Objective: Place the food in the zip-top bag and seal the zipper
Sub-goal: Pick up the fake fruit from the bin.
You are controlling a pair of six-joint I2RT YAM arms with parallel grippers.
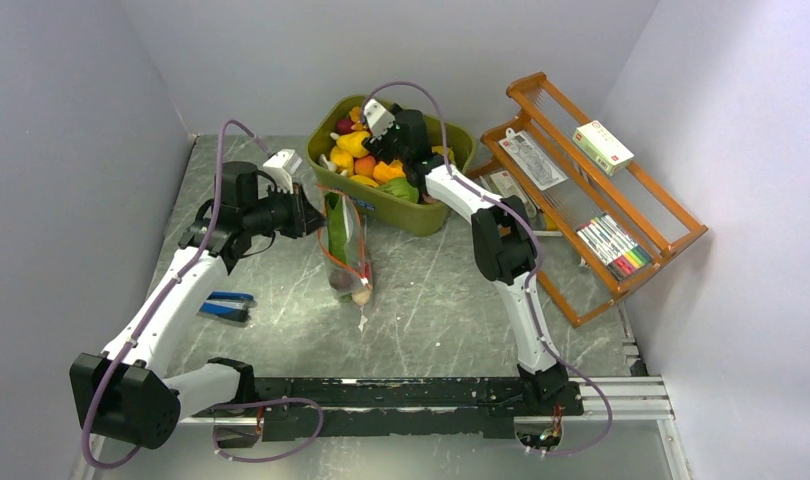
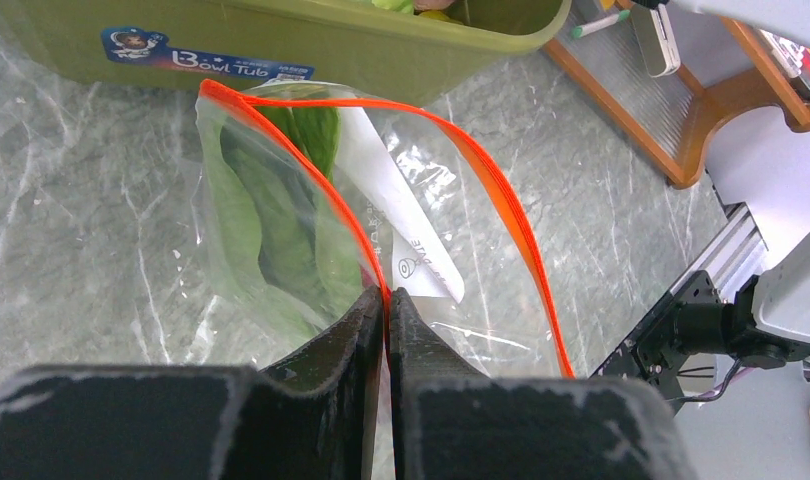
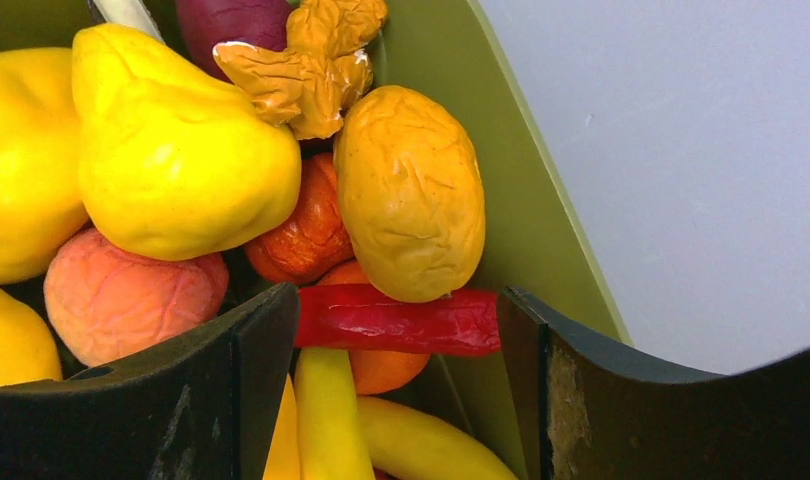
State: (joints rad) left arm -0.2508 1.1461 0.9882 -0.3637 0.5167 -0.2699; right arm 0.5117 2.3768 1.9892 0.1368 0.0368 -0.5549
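Observation:
The clear zip-top bag stands on the table in front of the olive tub. Its mouth is open, and the red-orange zipper runs in two spread strips. My left gripper is shut on the nearer strip and holds the mouth up. Green leaves and a white label are inside the bag, and a small pale piece lies at its bottom. My right gripper is down in the tub, jaws wide apart. A red chili lies across the gap among yellow and orange toy food.
A tilted wooden rack with packets and pens stands at the right, close to the tub. A blue object lies on the table by the left arm. A small white scrap lies just in front of the bag. Walls close in on three sides.

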